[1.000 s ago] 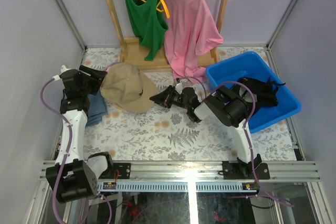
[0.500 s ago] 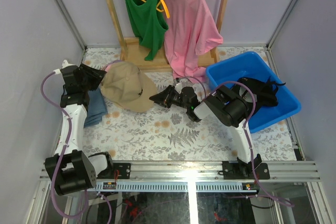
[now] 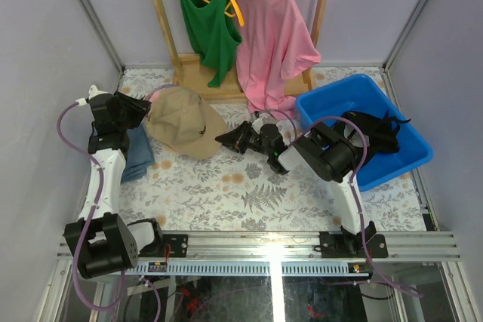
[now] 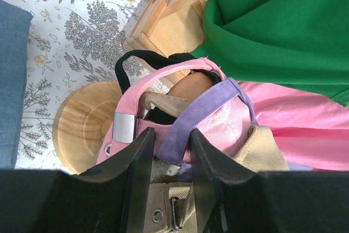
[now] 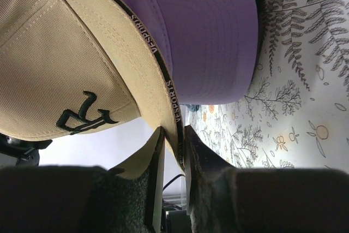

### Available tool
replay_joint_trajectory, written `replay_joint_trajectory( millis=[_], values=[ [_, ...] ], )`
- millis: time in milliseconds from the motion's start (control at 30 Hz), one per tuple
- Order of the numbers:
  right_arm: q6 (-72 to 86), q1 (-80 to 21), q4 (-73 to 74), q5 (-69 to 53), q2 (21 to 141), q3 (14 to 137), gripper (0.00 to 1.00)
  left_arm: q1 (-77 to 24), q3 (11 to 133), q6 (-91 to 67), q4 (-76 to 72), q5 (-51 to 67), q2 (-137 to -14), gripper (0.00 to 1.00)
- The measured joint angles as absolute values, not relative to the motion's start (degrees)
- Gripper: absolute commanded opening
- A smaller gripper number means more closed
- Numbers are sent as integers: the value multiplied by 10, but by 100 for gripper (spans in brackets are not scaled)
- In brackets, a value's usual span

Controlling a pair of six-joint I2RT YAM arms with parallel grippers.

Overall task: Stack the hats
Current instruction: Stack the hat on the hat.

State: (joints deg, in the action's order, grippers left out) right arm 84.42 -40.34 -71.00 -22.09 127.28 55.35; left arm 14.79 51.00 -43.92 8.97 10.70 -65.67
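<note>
The hats are nested in one pile on a round wooden knob stand (image 4: 82, 129). The tan hat (image 3: 183, 121) is on top. Its brim (image 5: 109, 58) lies over a lavender brim (image 5: 207, 31). At the back, a pink strap (image 4: 163, 77), a lavender strap (image 4: 188, 124) and a black strap (image 4: 128, 61) show above the tan hat's strap (image 4: 163, 211). My left gripper (image 3: 142, 111) (image 4: 170, 154) is closed round the lavender strap at the pile's back. My right gripper (image 3: 226, 139) (image 5: 173, 135) is shut on the tan brim's edge.
A blue bin (image 3: 332, 99) at the right holds a dark strapped thing (image 3: 370, 130). A blue-grey fabric piece (image 3: 139, 152) lies under the left arm. A pink T-shirt (image 3: 268, 35) and a green tank top (image 3: 204, 24) hang on a wooden rack behind the pile.
My left gripper has moved in to the back of the pile and narrowed its jaws onto the straps. The tan hat has shifted slightly away. The right gripper has stayed in place.
</note>
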Motion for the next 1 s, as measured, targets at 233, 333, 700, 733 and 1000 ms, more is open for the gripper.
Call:
replay_joint_trajectory(
  millis=[233,333,700,733,1000],
  values=[
    [841,-392,-685,-216,1273,564,26,148,506,-445,76,102,-662,24],
    [838,-388,-673,-215,1278,576,27,148,505,-448,73,100,-663,23],
    [829,-387,-650,-216,1287,599,27,149,501,-451,63,99,-666,19],
    [826,-387,-646,-216,1287,602,27,149,501,-452,63,98,-666,19],
    [801,-385,-620,-216,1275,609,21,151,495,-456,60,96,-659,26]
  ],
)
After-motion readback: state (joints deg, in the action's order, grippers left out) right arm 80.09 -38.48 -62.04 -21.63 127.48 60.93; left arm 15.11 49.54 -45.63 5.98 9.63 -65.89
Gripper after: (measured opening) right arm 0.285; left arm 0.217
